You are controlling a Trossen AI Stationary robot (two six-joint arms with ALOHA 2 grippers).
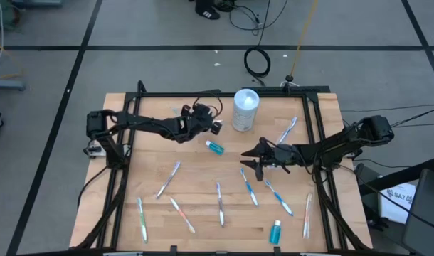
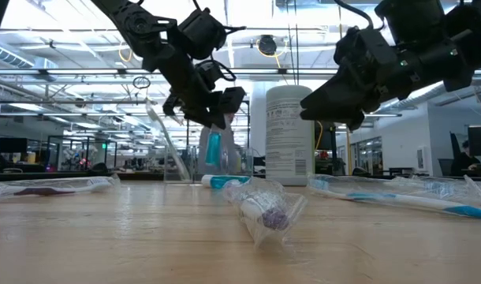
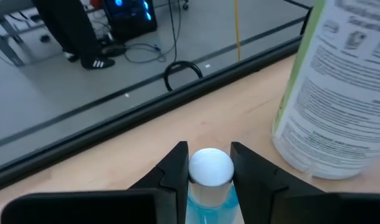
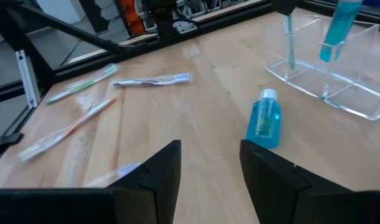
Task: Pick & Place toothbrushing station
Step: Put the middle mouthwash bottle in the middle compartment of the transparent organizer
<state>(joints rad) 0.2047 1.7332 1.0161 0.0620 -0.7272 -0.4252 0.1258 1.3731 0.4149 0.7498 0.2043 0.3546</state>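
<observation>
My left gripper (image 3: 210, 152) hovers at the far middle of the table, shut on a small blue toothpaste tube with a white cap (image 2: 213, 148). The tube hangs over a clear tumbler (image 4: 327, 74), in which a green toothbrush (image 4: 289, 37) stands. A second blue tube (image 1: 215, 147) lies on its side on the table beside the tumbler. My right gripper (image 1: 257, 159) hangs open above the table right of centre, with nothing between its fingers (image 4: 168, 165). Several toothbrushes (image 1: 168, 178) lie flat across the near half of the table. My left gripper pinches the tube at its white cap (image 3: 210, 167) between the two fingertips, one finger on each side. The fingers come from the table's left, slanting down. The tube's blue body (image 4: 338, 25) hangs below them, about upright, its lower end down in the tumbler.
A tall white cylindrical container (image 1: 245, 109) stands just right of the tumbler, close to my left gripper. A third blue tube (image 1: 275, 231) lies near the front edge. A wrapped toothbrush (image 2: 264, 209) lies close to the low camera. A black frame (image 1: 203, 94) runs round the table.
</observation>
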